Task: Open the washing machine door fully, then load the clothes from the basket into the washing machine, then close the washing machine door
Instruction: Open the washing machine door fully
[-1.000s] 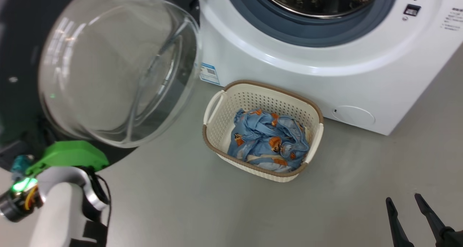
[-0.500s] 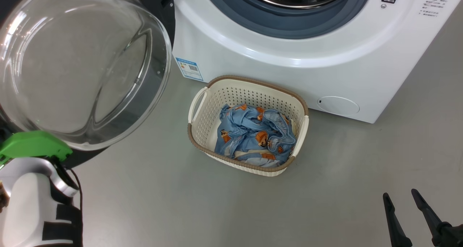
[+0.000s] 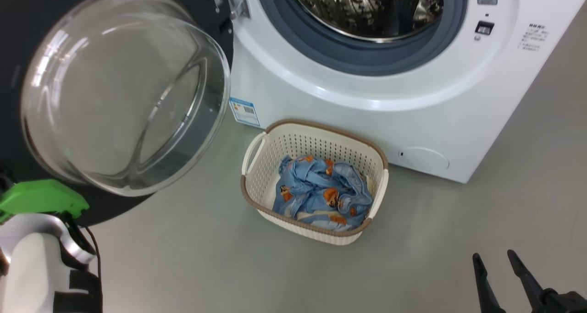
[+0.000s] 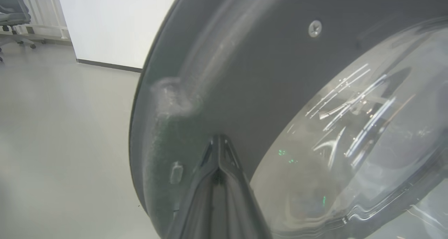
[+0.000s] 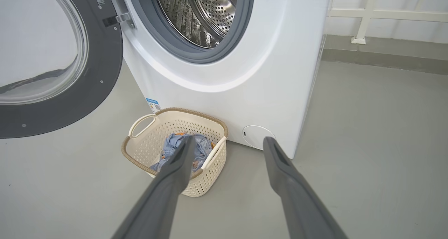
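The left hand (image 4: 218,141) has its two dark fingers pressed together, tips meeting in a point, holding nothing. In the left wrist view that point lies against the wide dark rim of the door (image 4: 262,74), just beside the glass; whether it touches the rim I cannot tell. In the head view a pale forearm (image 3: 27,267) with a green part (image 3: 41,198) sits under the door's lower edge.

The right hand (image 3: 494,256) is spread open and empty, high over the grey floor (image 3: 206,267), well apart from the basket (image 3: 316,124). In the right wrist view its fingers (image 5: 229,141) frame the basket (image 5: 206,183) and a small round white flap (image 5: 255,135).

The door (image 3: 124,93) stands swung out to the left of the machine (image 3: 367,116), hinged at its right side. It has a glossy black rim and a bulging clear glass bowl that catches reflections.

The machine's mouth is uncovered: a grey gasket (image 3: 357,56) rings the perforated steel drum (image 3: 367,6). A blue label (image 3: 244,111) sits at the white front's lower left corner.

The basket stands on the floor just before the machine, below the opening. It is cream, perforated, with a brown rim and white handles. The clothes (image 3: 321,196) lie bundled inside, light blue with orange-brown figures and some pale fabric, below the rim.
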{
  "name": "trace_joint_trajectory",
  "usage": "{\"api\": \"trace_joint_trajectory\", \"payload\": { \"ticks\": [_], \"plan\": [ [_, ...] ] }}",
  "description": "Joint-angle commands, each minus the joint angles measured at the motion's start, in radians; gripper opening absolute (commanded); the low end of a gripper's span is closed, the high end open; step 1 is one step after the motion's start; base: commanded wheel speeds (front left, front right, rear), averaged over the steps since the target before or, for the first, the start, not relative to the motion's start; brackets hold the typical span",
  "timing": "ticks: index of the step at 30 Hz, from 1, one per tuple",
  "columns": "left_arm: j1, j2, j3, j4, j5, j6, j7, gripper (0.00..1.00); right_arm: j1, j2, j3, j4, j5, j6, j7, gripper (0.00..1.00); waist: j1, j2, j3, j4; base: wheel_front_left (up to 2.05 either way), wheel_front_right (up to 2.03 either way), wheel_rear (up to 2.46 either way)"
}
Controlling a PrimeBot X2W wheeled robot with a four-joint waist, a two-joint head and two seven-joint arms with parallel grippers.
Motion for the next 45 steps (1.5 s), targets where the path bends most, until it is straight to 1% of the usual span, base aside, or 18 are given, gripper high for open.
{"api": "trace_joint_trajectory", "payload": {
  "ticks": [1, 8, 11, 13, 14, 15, 16, 17, 18, 19, 24, 26, 30, 33, 37, 38, 41, 45],
  "plan": [
    [0.012, 0.04, 0.027, -0.034, 0.012, -0.004, -0.006, 0.0, -0.003, -0.005, 0.027, -0.017, 0.007, 0.002, -0.012, 1.0, 0.0, 0.0, -0.042, 0.008, 0.0, 0.0, 0.0],
    [0.092, 0.023, 0.009, -0.124, 0.01, -0.063, -0.006, 0.0, 0.023, 0.029, 0.032, -0.009, 0.006, 0.002, -0.012, 1.0, 0.0, 0.0, -0.12, 0.006, 0.0, 0.0, 0.0],
    [0.131, 0.02, -0.02, -0.183, -0.01, -0.096, -0.006, 0.0, 0.026, 0.035, 0.039, -0.01, 0.005, 0.002, -0.012, 1.0, 0.0, 0.0, -0.135, -0.006, 0.0, 0.0, 0.0],
    [0.161, 0.019, -0.06, -0.219, -0.05, -0.119, -0.006, 0.0, 0.026, 0.038, 0.045, -0.011, 0.004, 0.002, -0.012, 1.0, 0.0, 0.0, -0.14, -0.02, 0.0, 0.0, 0.0],
    [0.177, 0.019, -0.083, -0.243, -0.069, -0.121, -0.006, 0.11, 0.025, 0.04, 0.047, -0.012, 0.004, 0.002, -0.012, 1.0, 0.0, 0.0, -0.142, -0.028, 0.0, 0.0, 0.0],
    [0.195, 0.019, -0.109, -0.267, -0.081, -0.121, -0.006, 0.31, 0.025, 0.041, 0.048, -0.013, 0.004, 0.002, -0.012, 1.0, 0.0, 0.0, -0.143, -0.035, 0.0, 0.0, 0.0],
    [0.213, 0.019, -0.135, -0.292, -0.094, -0.118, -0.006, 0.39, 0.025, 0.042, 0.05, -0.013, 0.004, 0.002, -0.012, 1.0, 0.0, 0.0, -0.145, -0.043, 0.0, 0.0, 0.0],
    [0.23, 0.018, -0.161, -0.317, -0.107, -0.114, -0.006, 0.55, 0.026, 0.043, 0.051, -0.013, 0.004, 0.002, -0.012, 1.0, 0.0, 0.0, -0.146, -0.052, 0.0, 0.0, 0.0],
    [0.247, 0.018, -0.187, -0.344, -0.119, -0.11, -0.006, 0.75, 0.026, 0.044, 0.053, -0.013, 0.006, 0.002, -0.012, 1.0, 0.0, 0.0, -0.147, -0.06, 0.0, 0.0, 0.0],
    [0.262, 0.018, -0.211, -0.37, -0.128, -0.107, -0.006, 1.0, 0.026, 0.045, 0.056, -0.013, 0.006, 0.002, -0.012, 1.0, 0.0, 0.0, -0.148, -0.069, 0.0, 0.0, 0.0],
    [0.326, 0.018, -0.321, -0.461, -0.128, -0.095, -0.006, 1.0, 0.024, 0.048, 0.066, -0.012, 0.006, 0.002, -0.012, 1.0, 0.0, 0.0, -0.152, -0.122, 0.0, 0.0, 0.0],
    [0.345, 0.018, -0.352, -0.489, -0.151, -0.105, -0.006, 1.0, 0.022, 0.049, 0.071, -0.013, 0.006, 0.002, -0.012, 1.0, 0.0, 0.0, -0.155, -0.145, 0.0, 0.0, 0.0],
    [0.383, 0.018, -0.406, -0.516, -0.133, -0.129, -0.006, 1.0, 0.021, 0.05, 0.078, -0.018, 0.003, 0.002, -0.012, 1.0, 0.0, 0.0, -0.162, -0.195, 0.0, 0.0, 0.0],
    [0.415, 0.018, -0.44, -0.523, -0.136, -0.163, -0.006, 1.0, 0.016, 0.05, 0.08, -0.024, 0.0, 0.002, -0.012, 1.0, 0.0, 0.0, -0.168, -0.235, 0.0, 0.0, 0.0],
    [0.477, 0.018, -0.478, -0.536, -0.128, -0.228, -0.006, 1.0, 0.006, 0.051, 0.089, -0.036, -0.005, 0.002, -0.012, 1.0, 0.0, 0.0, -0.174, -0.297, 0.0, 0.0, 0.0],
    [0.477, 0.018, -0.478, -0.536, -0.128, -0.228, -0.006, 1.0, 0.006, 0.051, 0.089, -0.036, -0.005, 0.002, -0.012, 1.0, 0.0, 0.0, -0.174, -0.297, 0.0, 0.0, 0.0],
    [0.52, 0.018, -0.484, -0.543, -0.109, -0.262, -0.006, 1.0, 0.001, 0.051, 0.093, -0.045, -0.011, 0.002, -0.012, 1.0, 0.0, 0.0, -0.176, -0.335, 0.0, 0.0, 0.0],
    [0.561, 0.018, -0.473, -0.549, -0.091, -0.281, -0.006, 1.0, 0.0, 0.051, 0.095, -0.054, -0.018, 0.002, -0.012, 1.0, 0.0, 0.0, -0.179, -0.374, 0.0, 0.0, 0.0]
  ]
}}
